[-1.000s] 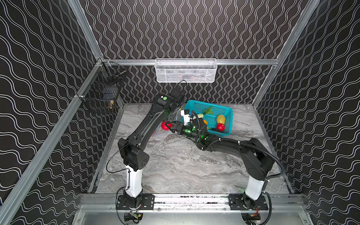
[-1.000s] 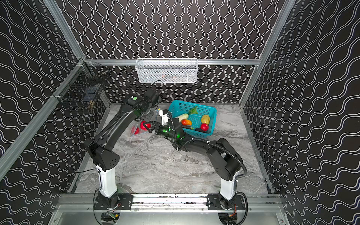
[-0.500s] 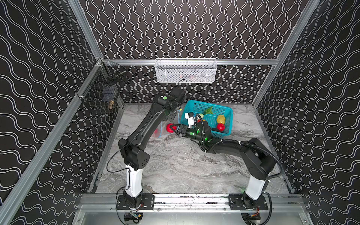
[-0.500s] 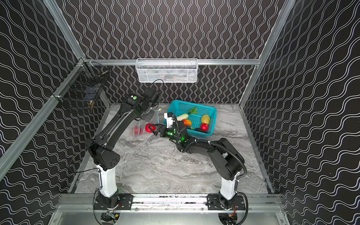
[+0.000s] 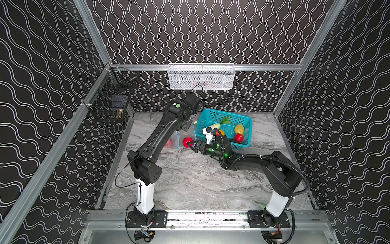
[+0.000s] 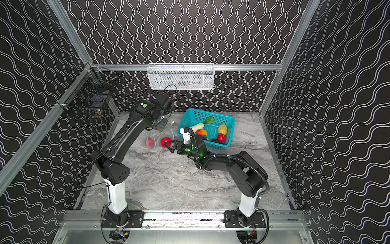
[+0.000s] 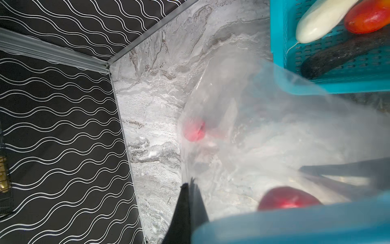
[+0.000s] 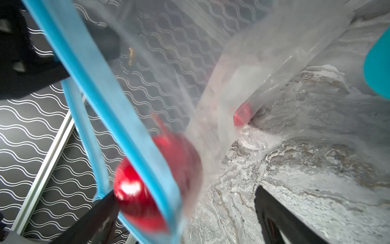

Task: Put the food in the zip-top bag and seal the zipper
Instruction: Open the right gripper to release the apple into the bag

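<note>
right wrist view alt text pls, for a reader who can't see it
A red round toy fruit sits in the open mouth of the clear zip-top bag, behind its light blue zipper strip, between the open fingers of the right hand. A second red piece lies deeper in the bag on the grey marbled table; the picture is blurred.

- The left arm (image 5: 156, 137) stood extended up and forward, with its wrist bent downward.
- The left gripper (image 7: 190, 188) was pinched tight on the edge of the bag (image 7: 253, 118).
- The right arm (image 5: 249, 162) lay low, with its forearm nearly level and angled across toward the left.
- The right gripper (image 5: 191, 147) pointed left, jaws spread wide.
</note>
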Robot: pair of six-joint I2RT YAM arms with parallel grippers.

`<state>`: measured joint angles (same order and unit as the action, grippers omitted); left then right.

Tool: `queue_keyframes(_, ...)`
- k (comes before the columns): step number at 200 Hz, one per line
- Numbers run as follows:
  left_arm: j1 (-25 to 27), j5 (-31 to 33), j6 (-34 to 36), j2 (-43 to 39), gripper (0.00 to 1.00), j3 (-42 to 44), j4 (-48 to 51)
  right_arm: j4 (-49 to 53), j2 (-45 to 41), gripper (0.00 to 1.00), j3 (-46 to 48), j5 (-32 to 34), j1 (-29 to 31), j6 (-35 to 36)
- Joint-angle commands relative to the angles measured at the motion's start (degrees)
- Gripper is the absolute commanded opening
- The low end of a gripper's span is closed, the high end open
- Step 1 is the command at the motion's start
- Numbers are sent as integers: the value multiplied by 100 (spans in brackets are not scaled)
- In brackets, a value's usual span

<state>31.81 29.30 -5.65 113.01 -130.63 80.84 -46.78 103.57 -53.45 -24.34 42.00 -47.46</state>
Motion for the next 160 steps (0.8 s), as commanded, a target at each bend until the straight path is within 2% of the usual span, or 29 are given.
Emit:
queue_keyframes(1, -17, -60, 33, -22, 0, -40, 40, -234, 32, 99, -205, -95, 1, 16)
queue_keyframes(64, -17, 155, 18, -80, 0, 111, -31, 125, -465, 99, 123, 9, -253, 199)
queue_keyframes(160, -17, 373, -50, 107, 0, -7, 22, 1498, -1054, 99, 3, 667, -315, 436)
